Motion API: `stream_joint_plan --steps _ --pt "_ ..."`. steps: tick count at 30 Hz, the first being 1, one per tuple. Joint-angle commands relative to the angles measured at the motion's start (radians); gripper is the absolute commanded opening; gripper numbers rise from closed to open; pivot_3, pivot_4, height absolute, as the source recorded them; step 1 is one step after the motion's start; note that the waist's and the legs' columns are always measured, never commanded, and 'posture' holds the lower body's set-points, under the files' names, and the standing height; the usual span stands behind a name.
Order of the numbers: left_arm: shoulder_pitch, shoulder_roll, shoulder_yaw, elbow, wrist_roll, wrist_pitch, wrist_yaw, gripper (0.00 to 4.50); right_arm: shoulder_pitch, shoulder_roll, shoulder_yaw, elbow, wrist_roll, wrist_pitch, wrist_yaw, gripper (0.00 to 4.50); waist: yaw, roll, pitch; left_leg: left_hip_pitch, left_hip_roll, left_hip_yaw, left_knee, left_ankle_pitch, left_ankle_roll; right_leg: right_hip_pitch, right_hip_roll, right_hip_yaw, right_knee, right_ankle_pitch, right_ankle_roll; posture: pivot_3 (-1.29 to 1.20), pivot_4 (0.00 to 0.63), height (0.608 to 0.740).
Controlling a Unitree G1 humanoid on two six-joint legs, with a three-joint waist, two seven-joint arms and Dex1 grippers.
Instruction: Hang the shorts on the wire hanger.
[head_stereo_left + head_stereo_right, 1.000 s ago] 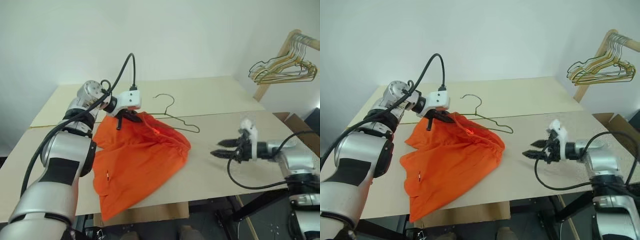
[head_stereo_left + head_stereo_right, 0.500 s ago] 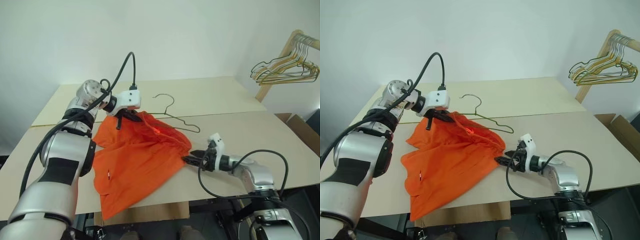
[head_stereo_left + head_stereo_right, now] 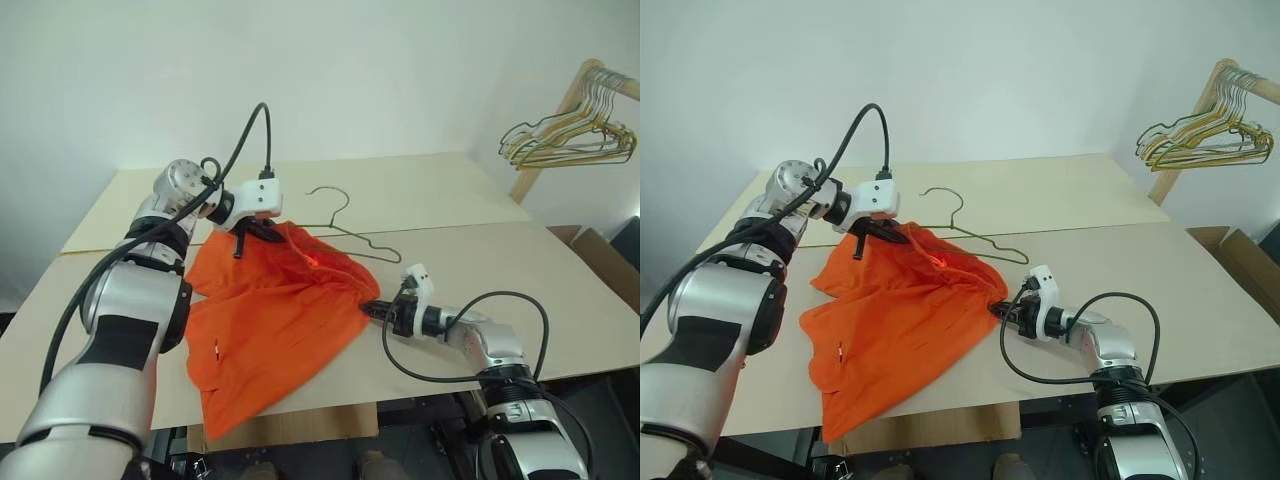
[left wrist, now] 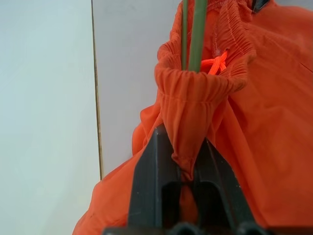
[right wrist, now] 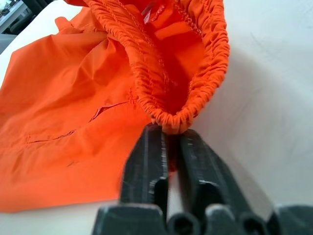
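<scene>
shorts [image 3: 275, 320] lay on table [image 3: 520, 260], wire hanger [image 3: 345, 232] threaded through waistband | left gripper [image 3: 250, 235] pinched far waistband end, right gripper [image 3: 1002, 308] clamped near end | gold hangers [image 3: 565, 135] hung well right | right tabletop bare

Silver arms, black joint bands, black cables, white wrists.

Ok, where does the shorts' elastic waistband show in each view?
Left eye view: waistband, centre, running to the right pincer.
Right eye view, centre, same run.
Left wrist view, upper middle, gathered around the wire hanger.
Right wrist view, centre, a loop at the fingertips.
Shared landmark: the orange shorts.
</scene>
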State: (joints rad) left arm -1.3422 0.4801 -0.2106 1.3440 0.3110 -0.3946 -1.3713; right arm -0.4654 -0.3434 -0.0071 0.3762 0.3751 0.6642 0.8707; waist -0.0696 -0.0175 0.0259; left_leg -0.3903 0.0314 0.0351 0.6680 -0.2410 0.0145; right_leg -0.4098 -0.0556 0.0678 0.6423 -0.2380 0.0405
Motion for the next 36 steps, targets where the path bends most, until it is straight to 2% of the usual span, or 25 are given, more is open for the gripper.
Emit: stream_joint_plan --steps 1,8,11,15,18,24,29,36 --pt "-0.040 0.025 0.044 -0.028 -0.048 -0.009 -0.033 0.00 -0.032 -0.021 -0.023 -0.002 0.007 -0.015 0.003 0.04 0.000 0.000 0.000 0.000 0.000 0.000 0.000 0.000 0.000 0.000 0.000 0.000 0.000 0.000 0.000 -0.01 0.000 0.740" --pt "-0.055 0.065 0.097 -0.047 -0.120 -0.010 -0.218 0.00 -0.053 -0.099 -0.063 0.034 0.002 -0.046 0.001 0.04 -0.001 0.000 0.000 0.000 0.000 0.000 0.000 0.000 0.000 0.000 0.000 0.000 0.000 0.000 0.000 -0.02 0.000 0.740" --pt "-0.055 0.090 0.058 -0.058 -0.142 -0.042 -0.243 0.00 -0.083 -0.127 -0.087 0.068 0.014 -0.040 0.009 0.04 -0.001 0.000 0.000 0.000 0.000 0.000 0.000 0.000 0.000 0.000 0.000 0.000 0.000 0.000 0.000 -0.02 0.000 0.740" --pt "-0.052 0.118 0.001 -0.072 -0.149 -0.076 -0.243 0.00 -0.104 -0.167 -0.086 0.079 0.018 -0.039 0.048 0.04 -0.001 0.000 0.000 0.000 0.000 0.000 0.000 0.000 0.000 0.000 0.000 0.000 0.000 0.000 0.000 -0.01 0.000 0.740" --pt "-0.051 0.127 0.013 -0.077 -0.131 -0.082 -0.234 0.00 -0.106 -0.187 -0.067 0.083 0.004 -0.053 0.069 0.04 0.001 0.000 0.000 0.000 0.000 0.000 0.000 0.000 0.000 0.000 0.000 0.000 0.000 0.000 0.000 0.00 0.000 0.740" --pt "-0.038 0.143 -0.001 -0.079 -0.081 -0.095 -0.119 0.00 -0.097 -0.207 -0.055 0.080 -0.008 -0.068 0.092 0.04 0.002 0.000 0.000 0.000 0.000 0.000 0.000 0.000 0.000 0.000 0.000 0.000 0.000 0.000 0.000 0.00 0.000 0.740" --pt "-0.016 0.152 0.037 -0.076 -0.122 -0.079 -0.180 0.00 -0.083 -0.208 -0.047 0.069 -0.015 -0.079 0.099 0.04 0.002 0.000 0.000 0.000 0.000 0.000 0.000 0.000 0.000 0.000 0.000 0.000 0.000 0.000 0.000 0.01 0.000 0.740" --pt "0.007 0.187 -0.040 -0.079 -0.014 -0.116 -0.071 0.00 -0.083 -0.219 -0.035 0.051 -0.022 -0.090 0.104 0.04 0.004 0.000 0.000 0.000 0.000 0.000 0.000 0.000 0.000 0.000 0.000 0.000 0.000 0.000 0.000 0.01 0.000 0.740"
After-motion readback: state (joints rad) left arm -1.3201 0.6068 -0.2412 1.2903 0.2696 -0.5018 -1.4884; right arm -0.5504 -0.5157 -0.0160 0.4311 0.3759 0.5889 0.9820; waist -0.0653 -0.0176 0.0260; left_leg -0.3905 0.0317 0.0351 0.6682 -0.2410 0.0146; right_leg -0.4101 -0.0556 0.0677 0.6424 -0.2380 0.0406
